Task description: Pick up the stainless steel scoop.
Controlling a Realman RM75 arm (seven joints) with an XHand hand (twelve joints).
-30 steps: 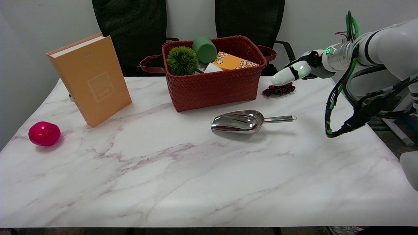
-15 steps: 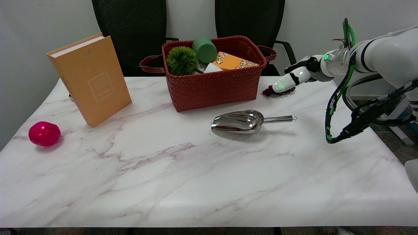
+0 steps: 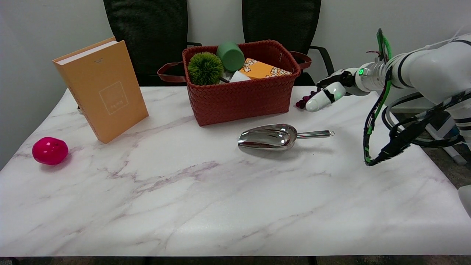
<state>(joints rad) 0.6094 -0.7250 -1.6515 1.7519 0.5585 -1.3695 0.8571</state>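
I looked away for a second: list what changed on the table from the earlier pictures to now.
Only the right hand moved: it came lower and toward the table, now partly covering the grapes, and holds nothing. The stainless steel scoop lies untouched in the same spot; basket, book and pink ball stayed put.

Pale wall [image 3: 368,14] — two black chairs [image 3: 154,33].
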